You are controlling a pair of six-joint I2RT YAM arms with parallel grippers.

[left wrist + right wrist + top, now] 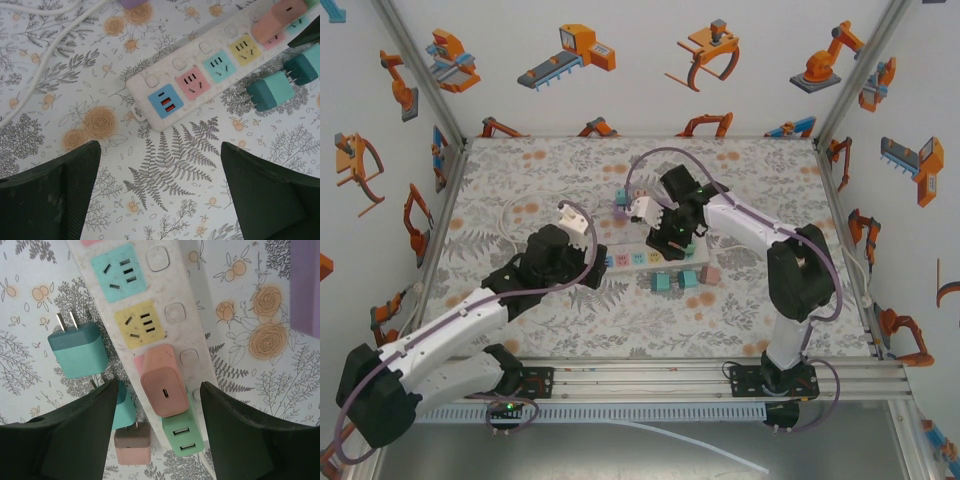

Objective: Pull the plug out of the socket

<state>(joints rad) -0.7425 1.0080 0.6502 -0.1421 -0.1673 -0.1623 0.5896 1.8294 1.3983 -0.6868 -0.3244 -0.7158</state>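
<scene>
Currently listing, from the task's item outward:

1. Pink plug (165, 382): sitting in the power strip (155, 292), in the pink socket just past the yellow one, its small port facing up. It is looking like a small, hard plastic block with smooth rounded sides, so probably light and stiff but a little slippery. The prongs are likely gripping by friction alone. The best hold is appearing to be the two long flat sides, low near the strip, with the pull going straight out along the prongs.

2. Right gripper (159, 390): hanging over the pink plug with its jaws spread, one finger on each side and a gap showing at both, so nothing is being pinched yet.

3. Green plug (182, 432): sitting just beside the pink one, crowding its near end.

4. Power strip: lying flat on the table (50, 65). It is looking light and may be lifting with the plug unless held down.

5. Loose plugs: two teal plugs (77, 350) and a brownish plug (132, 447) are lying beside the strip, prongs bare.

6. Left gripper (160, 150): hovering near the strip's end with the red ports, jaws spread wide, holding nothing.
</scene>
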